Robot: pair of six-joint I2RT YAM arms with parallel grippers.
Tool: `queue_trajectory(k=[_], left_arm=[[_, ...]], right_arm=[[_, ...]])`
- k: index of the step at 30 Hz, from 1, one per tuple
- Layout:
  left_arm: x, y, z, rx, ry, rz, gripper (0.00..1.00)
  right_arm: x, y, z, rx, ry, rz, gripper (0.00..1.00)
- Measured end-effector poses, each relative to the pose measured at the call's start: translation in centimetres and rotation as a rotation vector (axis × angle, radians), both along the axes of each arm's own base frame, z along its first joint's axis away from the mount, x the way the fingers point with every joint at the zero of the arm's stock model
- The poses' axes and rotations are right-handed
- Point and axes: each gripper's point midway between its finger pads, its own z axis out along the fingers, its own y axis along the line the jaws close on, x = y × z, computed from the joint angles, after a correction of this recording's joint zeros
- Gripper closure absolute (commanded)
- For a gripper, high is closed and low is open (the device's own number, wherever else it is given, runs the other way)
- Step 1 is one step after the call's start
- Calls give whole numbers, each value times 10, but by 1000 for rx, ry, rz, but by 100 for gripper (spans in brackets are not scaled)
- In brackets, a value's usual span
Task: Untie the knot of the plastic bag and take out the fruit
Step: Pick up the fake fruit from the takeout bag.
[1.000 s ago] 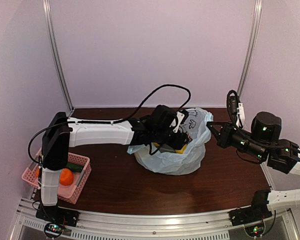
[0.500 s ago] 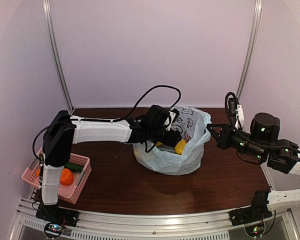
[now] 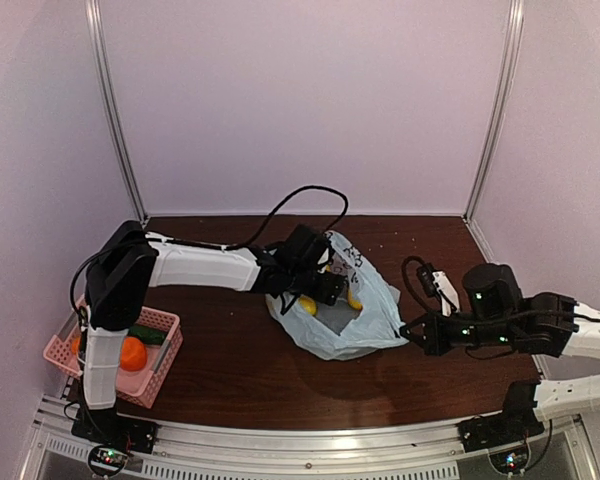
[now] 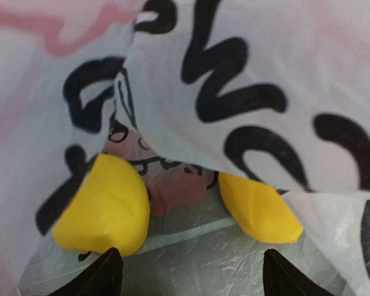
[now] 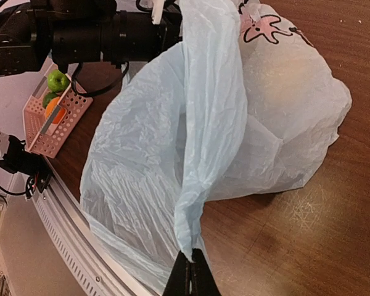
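Observation:
The pale blue plastic bag (image 3: 348,322) lies open mid-table; no knot shows. My left gripper (image 3: 318,288) is open inside its mouth. In the left wrist view its fingertips (image 4: 106,276) stand wide apart just short of two yellow fruits, one on the left (image 4: 102,206) and one on the right (image 4: 256,208), under printed plastic (image 4: 246,92). The yellow fruit also shows from above (image 3: 307,305). My right gripper (image 3: 412,332) is shut on a twisted edge of the bag (image 5: 194,203), well above the table at the bag's right; it also shows in the right wrist view (image 5: 192,268).
A pink perforated basket (image 3: 88,375) stands at the near left and holds an orange fruit (image 3: 132,353) and a dark green cucumber-like one (image 3: 148,335). The right wrist view shows a green round fruit (image 5: 57,80) in it. The metal front rail (image 3: 310,440) runs along the near edge.
My right gripper has moved nearer and lower, and the bag's right edge has come down with it. The bag has sunk and spread. My left gripper has shifted slightly left and lower in the bag.

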Motion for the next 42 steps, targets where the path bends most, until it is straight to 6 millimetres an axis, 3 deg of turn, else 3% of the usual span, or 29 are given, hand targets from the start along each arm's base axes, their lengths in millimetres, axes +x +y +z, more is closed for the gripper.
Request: queue_trajectory(k=[5,9,13,16,27,36,42], left_arm=[[-11,36,-15,111,-1,50,16],[-15,58,-5,139,-27,90,13],[-13,63,16,93,-37,127,12],[-8,69,21,71,-24,163,12],[-20,98,-4,177,70,236,9],[-21,129,-24,276,84,302,4],[-18,121,-26,233,81,270,3]], right_arm=[[-15,-6,-18,-53,84,26,100],[-21,-10,-26,-85,112,36,100],[-22,-9,-23,-84,111,42,100],[-22,-7,-17,-75,103,47,100],[-23,-3,1,-33,42,77,100],[-22,4,5,-25,17,100,100],[-20,9,9,-11,1,107,100]])
